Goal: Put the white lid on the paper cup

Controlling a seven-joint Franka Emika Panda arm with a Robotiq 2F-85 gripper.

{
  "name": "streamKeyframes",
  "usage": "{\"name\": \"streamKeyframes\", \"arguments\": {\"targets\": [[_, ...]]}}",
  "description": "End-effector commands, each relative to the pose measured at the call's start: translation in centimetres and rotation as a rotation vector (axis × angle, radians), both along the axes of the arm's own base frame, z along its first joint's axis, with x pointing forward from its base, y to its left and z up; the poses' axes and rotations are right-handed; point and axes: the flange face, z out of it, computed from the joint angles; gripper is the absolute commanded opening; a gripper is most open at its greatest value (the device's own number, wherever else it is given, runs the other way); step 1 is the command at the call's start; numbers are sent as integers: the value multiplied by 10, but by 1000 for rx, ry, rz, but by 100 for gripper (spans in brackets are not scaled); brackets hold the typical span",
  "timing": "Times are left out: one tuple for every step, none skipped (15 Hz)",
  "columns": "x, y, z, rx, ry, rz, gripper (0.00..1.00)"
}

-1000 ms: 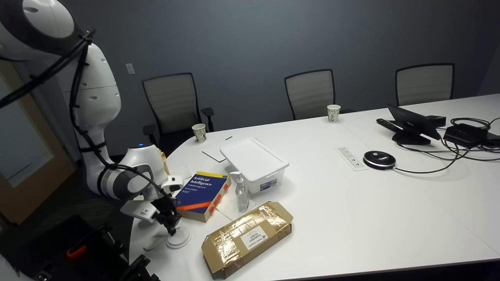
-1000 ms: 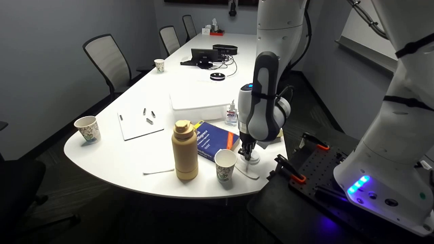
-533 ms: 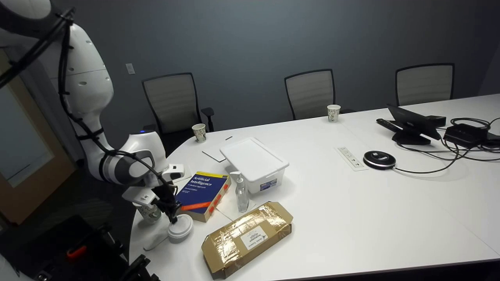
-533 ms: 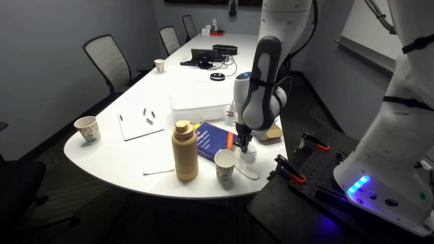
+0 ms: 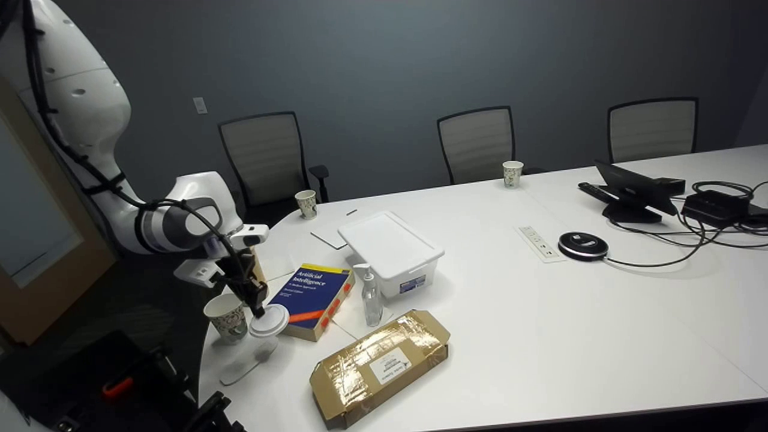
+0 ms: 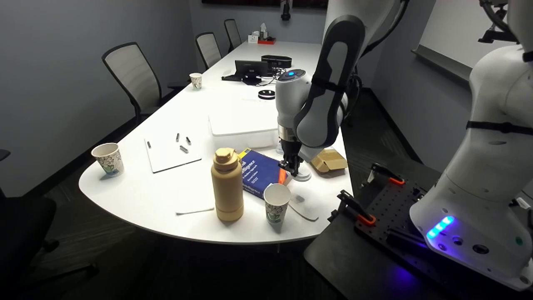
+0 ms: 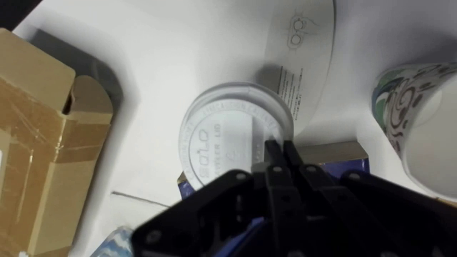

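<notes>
My gripper (image 5: 259, 310) is shut on the rim of the white lid (image 5: 269, 321) and holds it raised above the table, beside the book. In the wrist view the fingertips (image 7: 280, 142) pinch the right edge of the round lid (image 7: 217, 139), its embossed top facing the camera. The paper cup (image 5: 228, 319) stands upright and open near the table's rounded end, a short way from the lid. It also shows next to the tan bottle in an exterior view (image 6: 276, 208) and at the right edge of the wrist view (image 7: 400, 107). Lid and cup are apart.
A tan bottle (image 6: 227, 187) stands beside the cup. A blue book (image 5: 309, 297), a cardboard box (image 5: 381, 366), a sanitizer bottle (image 5: 372, 300) and a lidded plastic bin (image 5: 390, 252) lie around the gripper. A curved pale piece (image 6: 306, 208) lies on the table by the cup.
The gripper has risen with the white lid, lifting it off the table. In both exterior views it has moved up and slightly left. The cup is less hidden by the arm.
</notes>
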Motion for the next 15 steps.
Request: {"name": "streamKeyframes", "arguments": {"targets": [[-18, 22, 30, -14, 20, -16, 1], [-21, 29, 36, -19, 25, -15, 1], [-24, 35, 43, -20, 29, -12, 1], [-27, 42, 50, -19, 32, -5, 1], [-30, 48, 56, -20, 32, 3, 1], [-32, 55, 63, -15, 34, 15, 1], [-35, 61, 68, -11, 36, 26, 1], [-38, 68, 73, -6, 40, 39, 1], [-41, 76, 78, 5, 50, 56, 1], [-45, 83, 82, 17, 58, 72, 1], [-48, 91, 83, 28, 69, 89, 1], [-51, 98, 84, 36, 79, 102, 1], [-54, 105, 85, 47, 87, 112, 1], [-57, 112, 86, 57, 92, 117, 1], [-60, 117, 84, 66, 99, 123, 1]]}}
